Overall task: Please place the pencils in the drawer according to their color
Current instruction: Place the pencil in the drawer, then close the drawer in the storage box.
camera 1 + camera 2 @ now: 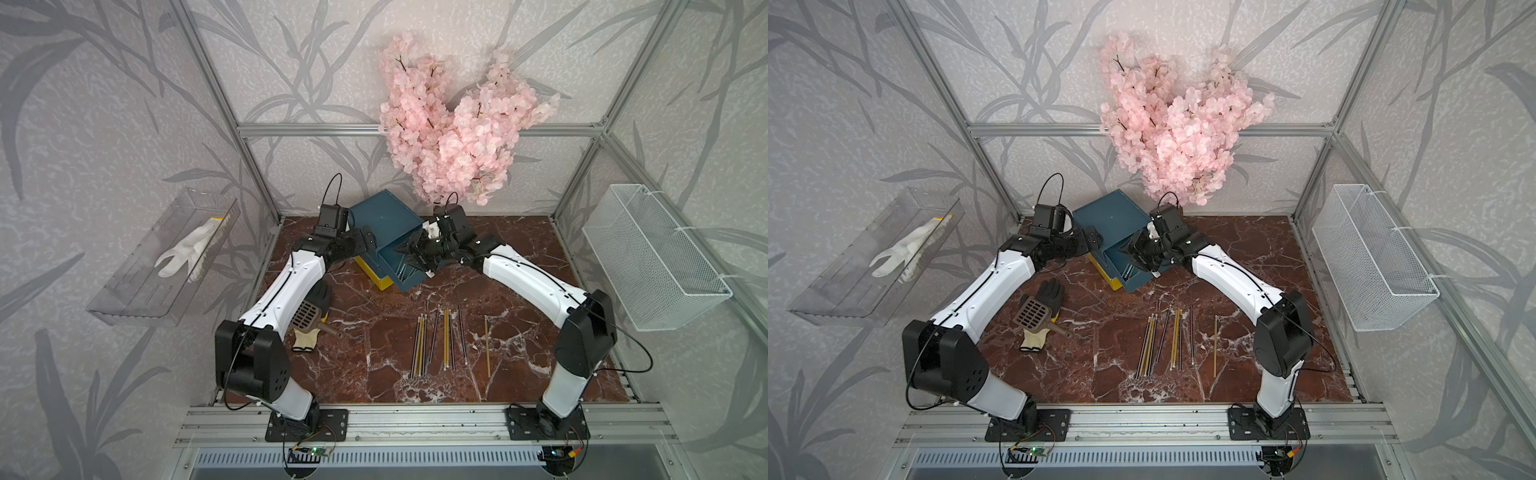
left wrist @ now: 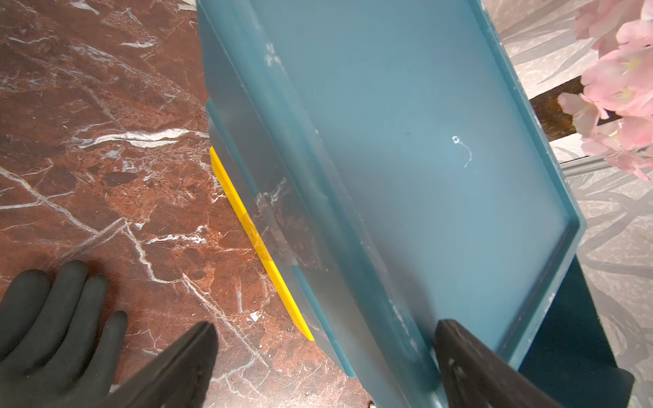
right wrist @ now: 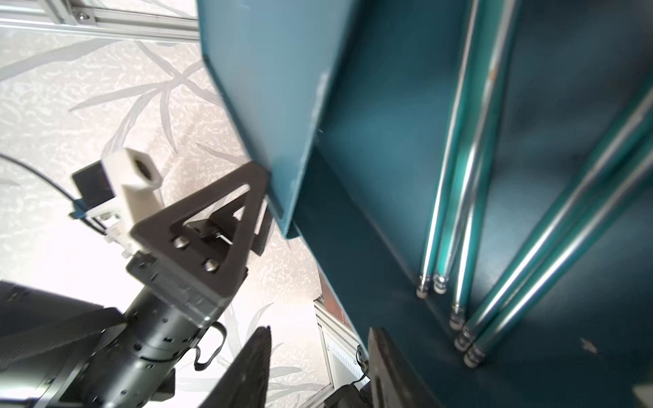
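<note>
The teal-blue drawer chest (image 1: pixel 384 216) (image 1: pixel 1108 214) stands skewed at the back centre, with a yellow bottom drawer (image 1: pixel 376 278) (image 2: pixel 254 240). One teal drawer (image 1: pixel 405 276) (image 1: pixel 1136 276) is pulled out, and several teal pencils (image 3: pixel 456 176) lie inside it. More pencils (image 1: pixel 440 340) (image 1: pixel 1167 340), yellow and dark, lie in rows on the marble in front. My left gripper (image 1: pixel 368 239) (image 2: pixel 327 325) is open and straddles the chest's top edge, one finger on the top. My right gripper (image 1: pixel 409 253) (image 3: pixel 319 332) hangs at the open drawer, jaws apart and empty.
A brown slotted scoop (image 1: pixel 305 314) (image 1: pixel 1034 313) rests on a black glove (image 1: pixel 322 295) (image 2: pixel 53 318) at the left. Pink blossom (image 1: pixel 449 124) overhangs the chest. A clear wall tray (image 1: pixel 124 299) holds a white glove; a white mesh basket (image 1: pixel 652 257) hangs right.
</note>
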{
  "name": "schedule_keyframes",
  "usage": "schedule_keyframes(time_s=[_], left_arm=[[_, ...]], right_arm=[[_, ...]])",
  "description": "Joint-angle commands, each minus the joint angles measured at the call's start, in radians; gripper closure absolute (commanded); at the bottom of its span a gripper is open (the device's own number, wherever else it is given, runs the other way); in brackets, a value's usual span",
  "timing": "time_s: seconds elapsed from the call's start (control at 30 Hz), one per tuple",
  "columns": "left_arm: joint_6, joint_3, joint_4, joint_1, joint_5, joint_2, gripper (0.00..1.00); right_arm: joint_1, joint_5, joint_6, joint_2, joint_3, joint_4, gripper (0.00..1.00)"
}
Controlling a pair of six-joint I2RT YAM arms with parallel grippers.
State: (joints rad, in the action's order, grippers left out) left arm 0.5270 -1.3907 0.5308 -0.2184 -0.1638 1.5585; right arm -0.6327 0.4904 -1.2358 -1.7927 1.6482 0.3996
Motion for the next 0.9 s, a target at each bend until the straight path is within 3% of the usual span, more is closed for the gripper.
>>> schedule_keyframes(time_s=[0.0,0.27,0.47,0.73,0.87], left_arm=[[0.001,-0.031,-0.005,0.007,-0.003,0.009,0.0],[0.003,-0.031,-0.007,0.007,-0.005,0.013,0.0],[-0.012,-0.042,0.007,0.007,0.022,0.006,0.0],[-0.012,-0.125,0.035,0.024,0.078,0.04,0.0],[-0.02,-0.196,0.058,0.042,0.111,0.09,0.0]], right_arm=[[0.011,-0.037,0.063,0.069,0.047,0.089,0.51],[0.034,-0.172,0.207,0.099,0.11,0.252,0.5],[0.036,-0.218,0.243,0.125,0.075,0.262,0.5],[0.037,-0.292,0.156,0.387,-0.314,0.127,0.5],[0.041,-0.297,0.103,0.44,-0.479,0.044,0.58]])
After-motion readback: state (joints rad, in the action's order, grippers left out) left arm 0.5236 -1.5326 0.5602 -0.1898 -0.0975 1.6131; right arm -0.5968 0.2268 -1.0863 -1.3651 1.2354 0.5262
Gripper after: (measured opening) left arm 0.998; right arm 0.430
